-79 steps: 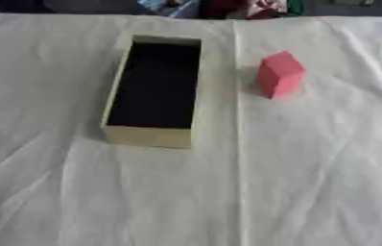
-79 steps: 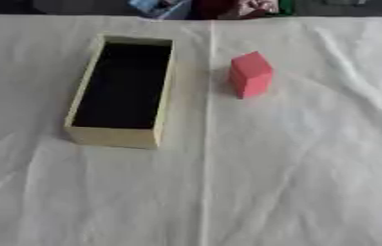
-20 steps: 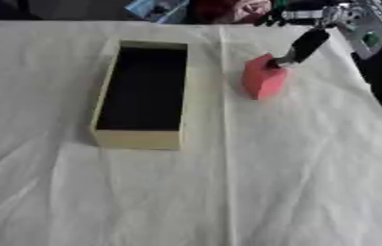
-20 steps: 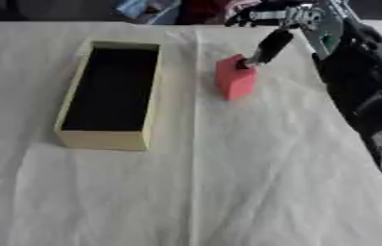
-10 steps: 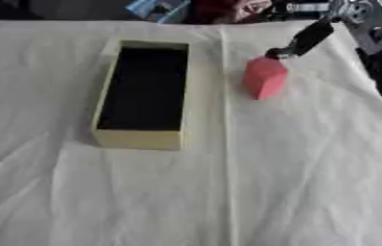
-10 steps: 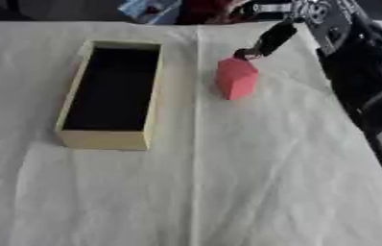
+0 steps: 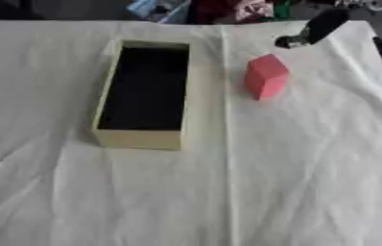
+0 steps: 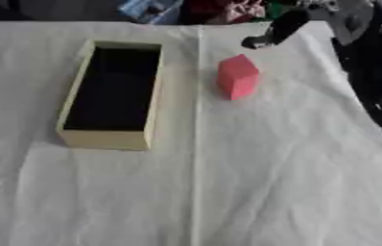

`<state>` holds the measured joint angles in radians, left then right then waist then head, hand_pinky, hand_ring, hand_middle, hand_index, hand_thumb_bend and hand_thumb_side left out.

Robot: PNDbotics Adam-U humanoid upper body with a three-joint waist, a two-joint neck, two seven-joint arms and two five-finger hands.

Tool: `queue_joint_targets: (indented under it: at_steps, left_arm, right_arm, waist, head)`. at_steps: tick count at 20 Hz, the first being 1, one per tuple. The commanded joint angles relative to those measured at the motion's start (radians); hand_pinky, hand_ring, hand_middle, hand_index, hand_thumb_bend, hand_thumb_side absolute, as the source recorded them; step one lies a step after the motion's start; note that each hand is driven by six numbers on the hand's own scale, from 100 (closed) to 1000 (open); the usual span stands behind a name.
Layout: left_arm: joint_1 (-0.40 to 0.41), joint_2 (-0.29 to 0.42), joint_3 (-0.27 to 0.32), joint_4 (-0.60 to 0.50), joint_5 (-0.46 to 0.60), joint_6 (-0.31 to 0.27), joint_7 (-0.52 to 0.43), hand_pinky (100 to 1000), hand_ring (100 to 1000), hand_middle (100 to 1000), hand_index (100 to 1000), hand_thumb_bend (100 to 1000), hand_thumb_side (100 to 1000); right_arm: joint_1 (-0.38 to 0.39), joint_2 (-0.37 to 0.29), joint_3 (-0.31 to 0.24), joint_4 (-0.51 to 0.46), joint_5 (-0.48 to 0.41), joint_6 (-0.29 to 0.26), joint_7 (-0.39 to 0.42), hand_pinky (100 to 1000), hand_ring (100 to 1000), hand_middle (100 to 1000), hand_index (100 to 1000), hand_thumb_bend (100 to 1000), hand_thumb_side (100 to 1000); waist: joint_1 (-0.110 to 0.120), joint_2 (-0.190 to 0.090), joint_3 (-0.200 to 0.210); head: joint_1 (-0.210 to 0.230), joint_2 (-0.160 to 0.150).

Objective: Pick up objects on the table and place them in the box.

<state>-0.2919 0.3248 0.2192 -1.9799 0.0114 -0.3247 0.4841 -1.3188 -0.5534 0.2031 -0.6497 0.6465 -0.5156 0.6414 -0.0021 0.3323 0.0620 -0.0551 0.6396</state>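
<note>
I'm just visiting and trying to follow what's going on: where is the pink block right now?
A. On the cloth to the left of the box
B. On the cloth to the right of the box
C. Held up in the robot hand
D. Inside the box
B: the pink block stands on the white cloth, apart from the box and to its right; the box looks empty, and the right robot hand is beyond the block, not touching it.

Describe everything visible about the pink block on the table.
The pink block is a small, plain, matte box-shaped solid, perhaps foam. It stands upright on the white cloth, turned so one vertical edge faces the camera. It sits to the right of the open cream box, apart from it. The right robot hand hovers just beyond it, not touching.
</note>
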Motion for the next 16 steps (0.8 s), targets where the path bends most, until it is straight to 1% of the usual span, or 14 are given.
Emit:
queue_joint_targets:
  at_steps: [1,5,9,16]
  left_arm:
    - [-0.014,0.014,-0.001,-0.02,0.002,-0.001,-0.004,568,559,517,656,175,100]
    - [-0.015,0.014,-0.001,-0.02,0.002,-0.002,-0.005,568,559,517,656,176,100]
    - [-0.016,0.013,-0.001,-0.02,0.003,-0.002,-0.006,568,559,515,655,178,100]
    - [-0.018,0.011,-0.002,-0.02,0.006,-0.001,-0.007,568,560,516,655,176,100]
  right_arm:
    - [-0.012,-0.037,0.019,-0.02,0.017,-0.299,0.266,953,984,976,1000,420,267]
    - [-0.003,-0.038,0.032,-0.015,0.032,-0.33,0.266,953,985,978,1000,442,252]
    - [0.003,-0.036,0.046,-0.012,0.054,-0.355,0.266,955,989,984,1000,457,260]
    - [0.008,-0.021,0.051,0.009,0.082,-0.388,0.266,953,987,985,1000,469,258]
  waist:
    - [0.006,-0.032,0.002]
    - [0.006,-0.031,0.003]
    - [0.005,-0.031,0.004]
    - [0.005,-0.028,0.008]
  head:
    - [0.004,-0.009]
    - [0.005,-0.01]
    - [0.004,-0.012]
    - [0.003,-0.015]
